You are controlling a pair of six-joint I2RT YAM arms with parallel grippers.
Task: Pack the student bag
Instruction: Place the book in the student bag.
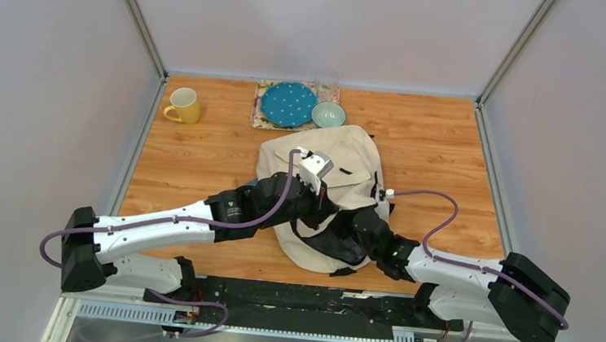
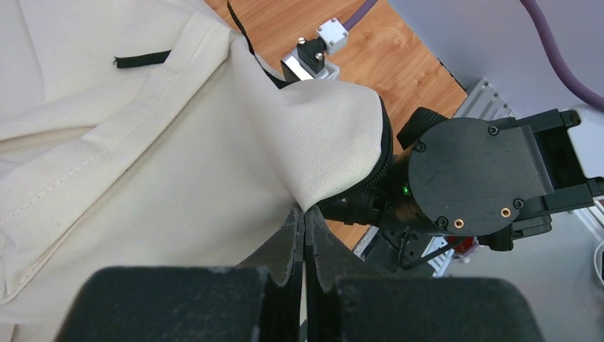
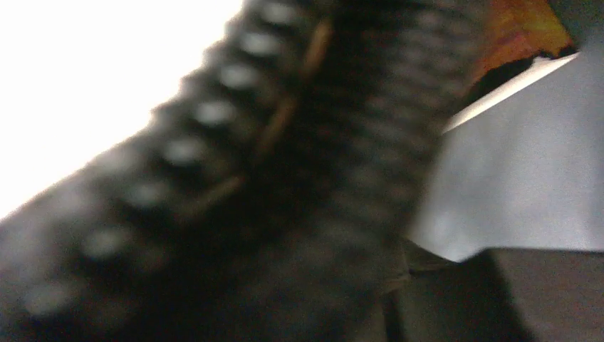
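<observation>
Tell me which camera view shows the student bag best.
Top external: nearly the whole student bag lies mid-table, outline and dark opening visible. Left wrist shows cream fabric pinched by the left hand. Right wrist gives a blurred close-up, apparently of its zipper.

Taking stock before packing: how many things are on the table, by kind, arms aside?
Mug: 1
Plate: 1
Bowl: 1
Glass: 1
Placemat: 1
Backpack: 1
Total: 6
</observation>
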